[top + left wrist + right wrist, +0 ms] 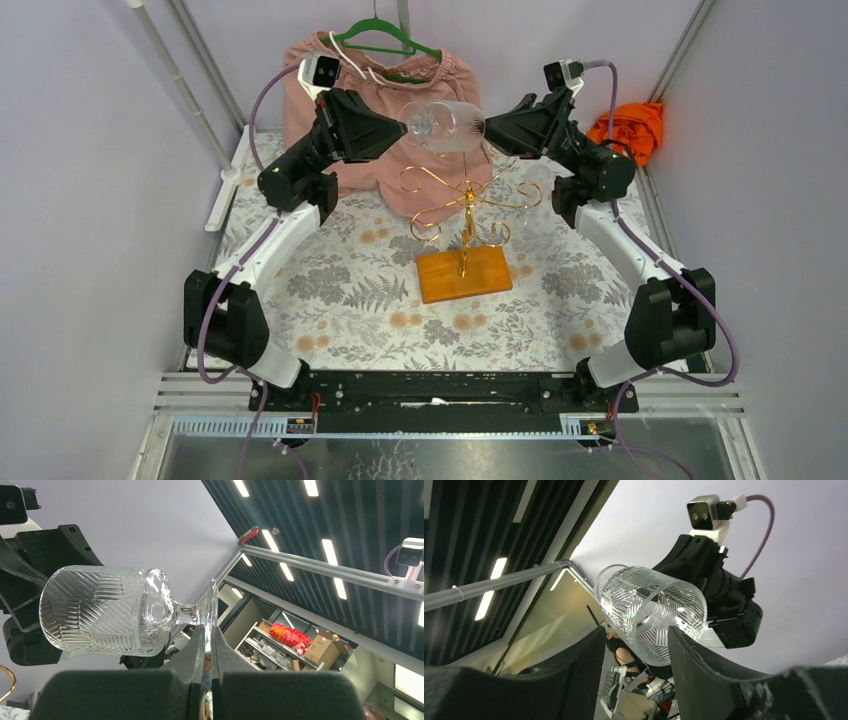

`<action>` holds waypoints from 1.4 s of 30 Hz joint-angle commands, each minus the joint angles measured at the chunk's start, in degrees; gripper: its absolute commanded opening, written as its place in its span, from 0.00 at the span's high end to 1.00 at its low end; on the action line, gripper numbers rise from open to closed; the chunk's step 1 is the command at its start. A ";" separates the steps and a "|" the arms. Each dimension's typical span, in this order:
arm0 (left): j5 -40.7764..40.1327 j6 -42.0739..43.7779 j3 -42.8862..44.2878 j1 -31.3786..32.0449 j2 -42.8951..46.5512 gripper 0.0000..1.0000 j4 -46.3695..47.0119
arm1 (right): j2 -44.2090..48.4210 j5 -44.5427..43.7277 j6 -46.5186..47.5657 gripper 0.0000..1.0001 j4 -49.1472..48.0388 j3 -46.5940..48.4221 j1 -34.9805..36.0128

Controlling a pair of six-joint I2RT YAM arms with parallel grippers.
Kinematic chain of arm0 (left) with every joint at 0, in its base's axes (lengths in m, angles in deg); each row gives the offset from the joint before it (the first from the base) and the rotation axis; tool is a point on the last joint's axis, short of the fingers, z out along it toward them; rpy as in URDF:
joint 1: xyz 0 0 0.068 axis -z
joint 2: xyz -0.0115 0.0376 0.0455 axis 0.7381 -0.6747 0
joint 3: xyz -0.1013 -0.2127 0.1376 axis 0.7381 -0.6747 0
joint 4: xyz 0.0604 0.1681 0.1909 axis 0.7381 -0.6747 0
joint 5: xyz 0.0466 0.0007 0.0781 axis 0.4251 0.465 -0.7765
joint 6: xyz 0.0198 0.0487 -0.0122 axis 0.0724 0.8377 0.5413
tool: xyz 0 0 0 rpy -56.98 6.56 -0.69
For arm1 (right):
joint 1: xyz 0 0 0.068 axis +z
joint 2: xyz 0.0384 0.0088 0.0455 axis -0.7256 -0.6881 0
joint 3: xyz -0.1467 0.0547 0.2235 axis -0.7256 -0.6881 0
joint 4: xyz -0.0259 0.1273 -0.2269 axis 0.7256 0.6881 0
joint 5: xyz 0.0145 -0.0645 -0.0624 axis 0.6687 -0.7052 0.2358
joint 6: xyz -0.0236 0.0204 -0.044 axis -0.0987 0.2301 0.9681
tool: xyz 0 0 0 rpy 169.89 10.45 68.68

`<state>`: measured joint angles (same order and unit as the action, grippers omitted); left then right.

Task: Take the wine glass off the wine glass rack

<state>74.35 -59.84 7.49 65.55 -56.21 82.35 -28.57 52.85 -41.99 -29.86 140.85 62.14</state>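
Note:
The wine glass (443,125), clear with a cut pattern, lies on its side in the air above the gold wine glass rack (466,200), clear of its scroll arms. The rack stands in its orange-brown wooden base (463,272). My left gripper (405,127) is shut on the edge of the glass's foot; the left wrist view shows the thin foot pinched between the fingers (210,635) and the bowl (105,612) pointing left. My right gripper (487,127) is open at the bowl's mouth. In the right wrist view only the left part of the bowl's rim shows between the spread fingers (636,645), with a gap on the left side.
A pink garment (380,100) on a green hanger (385,38) hangs behind the rack. An orange cloth (628,128) lies at the back right. A white rail (228,178) runs along the left edge of the floral table cover (340,290).

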 commanded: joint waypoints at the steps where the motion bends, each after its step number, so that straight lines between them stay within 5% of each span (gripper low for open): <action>1: -1.52 -0.17 1.42 0.50 -0.28 1.00 6.13 | -1.24 -0.14 -2.04 0.44 -5.69 3.97 3.41; 7: -1.22 0.21 2.28 0.91 -0.45 1.00 6.14 | -6.32 -4.05 -9.42 0.44 -14.90 8.44 8.65; 20: 0.26 1.18 1.95 1.18 1.48 1.00 6.21 | -2.53 -6.48 -4.07 0.49 -14.78 11.31 14.48; 32: 0.45 1.68 0.08 1.14 1.65 1.00 6.09 | -1.30 -7.93 -5.29 0.88 -14.77 8.53 14.49; 35: 0.97 1.77 0.45 1.16 1.74 0.94 6.05 | -1.05 -7.70 -5.47 1.00 -14.00 8.27 14.49; 42: 2.28 2.44 1.57 1.17 2.54 0.64 5.96 | 4.19 -5.73 -0.42 1.00 -8.07 6.57 14.47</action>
<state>75.73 -59.12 8.02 66.51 -55.40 84.05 -30.38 46.34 -46.56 -33.90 147.34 75.80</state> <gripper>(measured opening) 0.244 0.287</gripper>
